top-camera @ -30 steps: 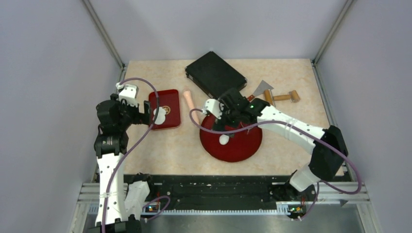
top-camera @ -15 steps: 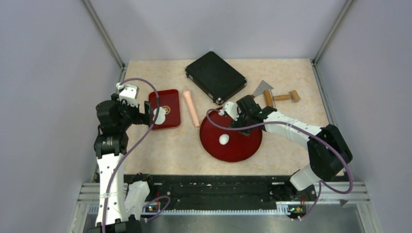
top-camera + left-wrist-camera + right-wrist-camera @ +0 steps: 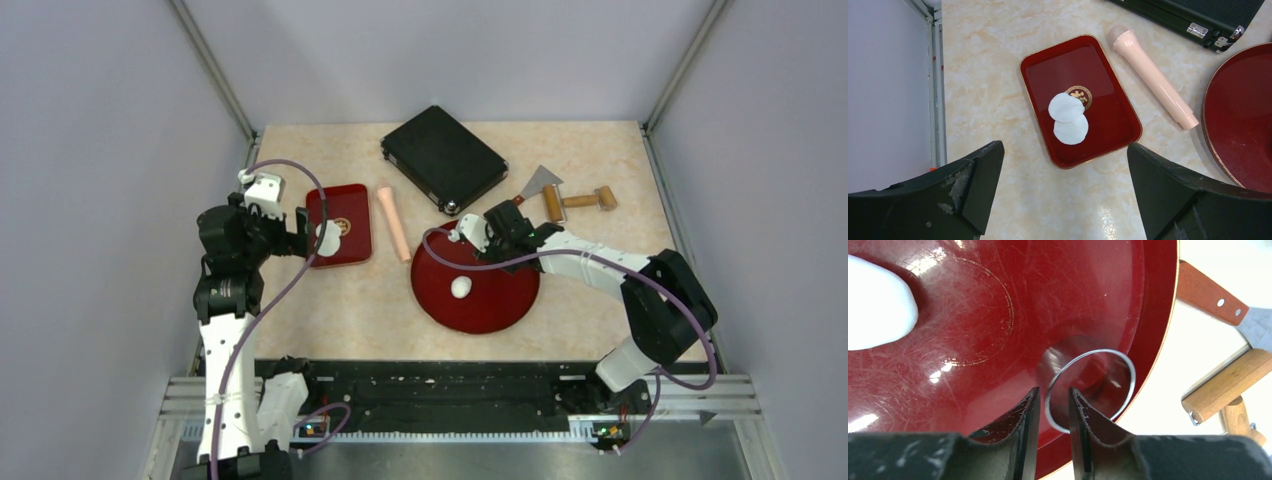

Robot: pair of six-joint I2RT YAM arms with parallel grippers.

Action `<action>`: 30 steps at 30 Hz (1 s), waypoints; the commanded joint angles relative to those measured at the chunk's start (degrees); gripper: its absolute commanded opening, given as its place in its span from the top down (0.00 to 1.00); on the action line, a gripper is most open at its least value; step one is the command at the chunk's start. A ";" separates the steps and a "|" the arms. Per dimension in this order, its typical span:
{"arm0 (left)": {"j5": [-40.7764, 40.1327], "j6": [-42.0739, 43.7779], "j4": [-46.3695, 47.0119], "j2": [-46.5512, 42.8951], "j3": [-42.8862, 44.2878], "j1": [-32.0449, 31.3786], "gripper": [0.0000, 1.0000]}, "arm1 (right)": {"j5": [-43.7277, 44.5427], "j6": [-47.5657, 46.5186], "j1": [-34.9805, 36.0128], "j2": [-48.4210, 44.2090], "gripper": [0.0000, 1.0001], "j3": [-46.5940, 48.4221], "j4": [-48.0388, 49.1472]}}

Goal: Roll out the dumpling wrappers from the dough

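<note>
The right arm has drawn back from the upper left of the round red plate (image 3: 495, 300) to its upper right edge, uncovering the pink microphone (image 3: 394, 222), which lies on the table (image 3: 340, 300) between the rectangular red tray (image 3: 1098, 85) and the plate. The left arm has not shifted.

In the right wrist view the right gripper (image 3: 1054, 390) sits low at the bottom centre of the frame, its jaws drawn narrow. The near wall of the clear ring cutter (image 3: 1108, 351) runs through the slim gap between them. Whether the fingers (image 3: 1028, 425) actually pinch that wall cannot be told. The cutter stands on the plate, close inside its rim at the right of the frame. The dough (image 3: 875, 305), a smooth white lump, rests on the plate at the upper left of that view, well apart from the cutter; in the overhead view it lies left of the plate's centre.

The left gripper (image 3: 1064, 147) hangs above the tray with its jaws spread wide and nothing between them. Two dumpling wrappers (image 3: 1068, 119) lie on the tray, overlapping, the upper one partly covering the gold emblem at the tray's middle.

At the upper centre of the overhead view sits a black case (image 3: 443, 158). To its right lie a scraper (image 3: 543, 182) and a wooden-handled tool (image 3: 590, 200), both just beyond the plate's rim.
</note>
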 commanded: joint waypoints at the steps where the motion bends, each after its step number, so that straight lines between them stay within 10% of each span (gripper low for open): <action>1: 0.80 -0.45 2.36 0.02 -0.41 0.49 0.01 | -1.90 0.15 -0.21 -0.14 0.79 0.35 0.64; 6: 0.87 -0.61 2.41 -0.07 -0.42 0.73 0.01 | -2.83 0.21 -0.20 -0.56 1.00 1.18 -1.01; 30: 1.28 -0.80 2.42 1.12 -0.25 1.55 0.01 | -3.27 0.76 17.54 -10.27 1.00 11.69 -13.26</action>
